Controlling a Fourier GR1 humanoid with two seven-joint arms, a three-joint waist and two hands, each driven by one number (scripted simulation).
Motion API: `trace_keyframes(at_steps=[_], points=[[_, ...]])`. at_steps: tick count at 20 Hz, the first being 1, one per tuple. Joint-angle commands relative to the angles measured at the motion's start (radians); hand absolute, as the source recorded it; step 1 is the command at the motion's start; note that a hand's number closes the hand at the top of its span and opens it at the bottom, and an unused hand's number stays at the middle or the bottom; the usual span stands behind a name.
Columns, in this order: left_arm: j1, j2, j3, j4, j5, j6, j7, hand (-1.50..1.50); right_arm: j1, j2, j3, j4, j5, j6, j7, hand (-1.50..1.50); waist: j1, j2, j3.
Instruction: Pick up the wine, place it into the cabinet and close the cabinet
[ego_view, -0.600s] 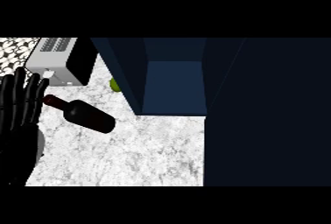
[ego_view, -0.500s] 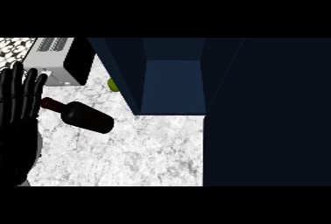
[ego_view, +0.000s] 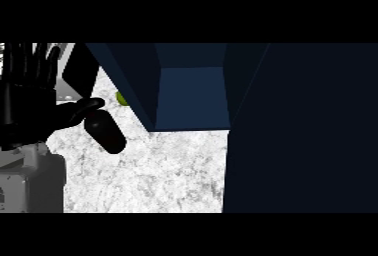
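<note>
The dark wine bottle (ego_view: 104, 131) lies tilted on the white speckled counter (ego_view: 162, 170), left of the cabinet. My left hand (ego_view: 29, 107) stands at the view's left with its fingers straight up. Its thumb (ego_view: 80, 106) reaches right and covers the bottle's neck end. Whether the thumb touches the bottle I cannot tell. The dark blue cabinet (ego_view: 190, 95) stands open, showing its inner back wall. Its open door (ego_view: 303, 130) fills the right side of the view. My right hand is not visible.
A toaster (ego_view: 77, 75) stands at the back left, mostly hidden behind my left hand. A small green object (ego_view: 122, 98) lies on the counter by the cabinet's left wall. My grey left forearm (ego_view: 29, 180) covers the lower left.
My left hand has moved right and closer, up to the bottle's neck, which the thumb now covers. The grey forearm has come into view. The bottle has turned.
</note>
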Motion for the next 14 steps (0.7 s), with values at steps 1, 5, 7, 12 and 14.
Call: trace_keyframes(at_steps=[1,5,7,12,14], points=[[-0.173,0.007,0.033,0.058,0.011,0.099,0.135,-1.5,0.069,-0.038,0.057,-0.163,-0.056,0.036,0.135,-1.5,0.002,-0.002,-0.001],[-0.206,-0.005,-0.031,0.012,-0.039,0.178,0.232,-1.5,0.135,-0.027,0.081,-0.286,-0.07,0.004,0.208,-1.5,0.015,-0.002,0.0],[-0.238,0.006,-0.069,-0.042,-0.089,0.224,0.318,-1.5,0.154,-0.026,0.127,-0.303,-0.03,0.003,0.211,-1.5,0.017,-0.004,0.0],[-0.276,0.011,-0.08,-0.045,-0.104,0.248,0.357,-1.5,0.094,-0.035,0.131,-0.398,-0.043,-0.046,0.345,-1.5,0.02,-0.002,-0.001],[-0.284,0.014,-0.115,-0.097,-0.136,0.275,0.458,-1.5,0.131,-0.052,0.079,-0.409,-0.091,-0.032,0.324,-1.5,0.019,-0.004,0.0]])
